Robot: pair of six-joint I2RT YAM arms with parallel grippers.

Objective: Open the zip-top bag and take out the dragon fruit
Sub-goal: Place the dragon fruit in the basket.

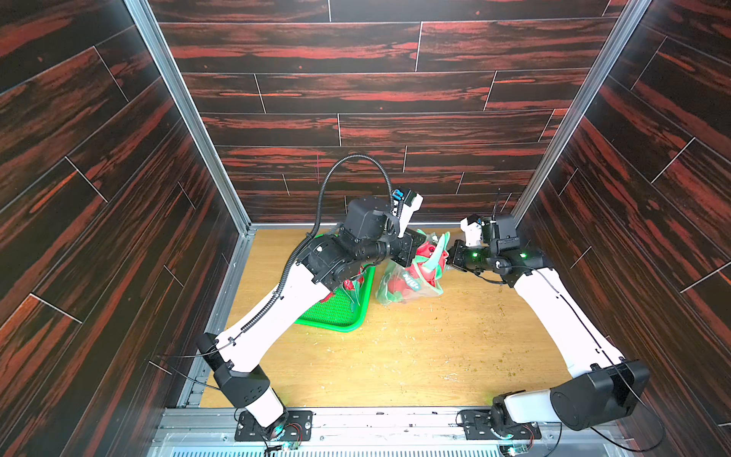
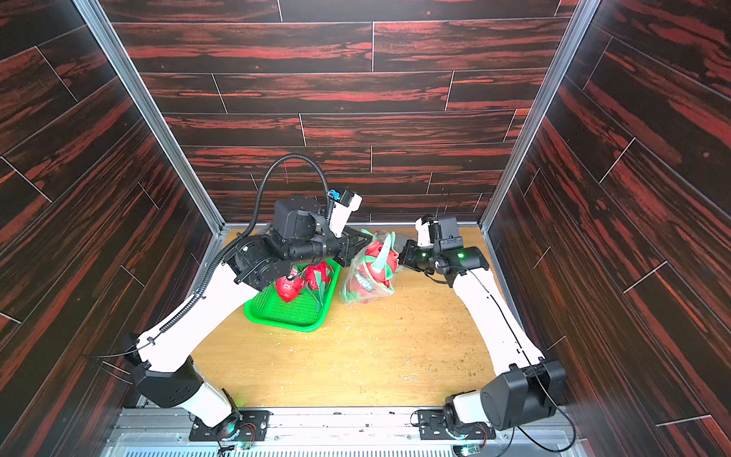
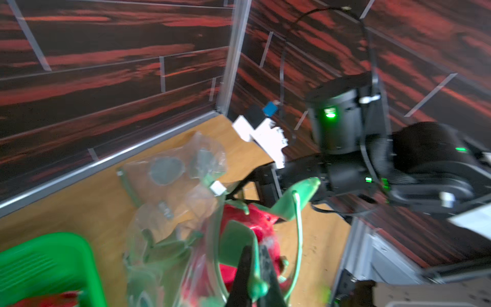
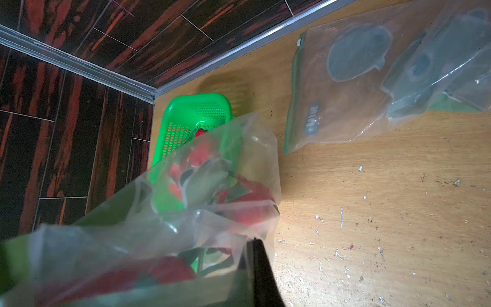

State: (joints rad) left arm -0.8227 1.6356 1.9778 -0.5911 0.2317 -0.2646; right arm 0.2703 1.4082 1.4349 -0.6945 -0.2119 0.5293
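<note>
The clear zip-top bag [image 1: 411, 277] [image 2: 366, 277] stands on the wooden table between both arms, its mouth pulled apart. Red dragon fruit [image 1: 427, 253] [image 2: 379, 255] with green scales fills it. My left gripper [image 3: 256, 249] is shut on the bag's green zip strip [image 3: 299, 239], with dragon fruit [image 3: 255, 222] just beyond it. My right gripper [image 4: 255, 242] is shut on the opposite edge of the bag [image 4: 186, 212], and red fruit [image 4: 247, 212] shows through the plastic. More dragon fruit [image 2: 288, 287] lies in the green basket [image 2: 292, 316].
The green perforated basket [image 1: 340, 312] [image 3: 45, 260] [image 4: 196, 111] sits left of the bag under my left arm. Two empty clear zip bags [image 4: 345, 93] [image 4: 438, 66] [image 3: 170, 170] lie flat near the back wall. Dark panel walls close three sides. Crumbs dot the table.
</note>
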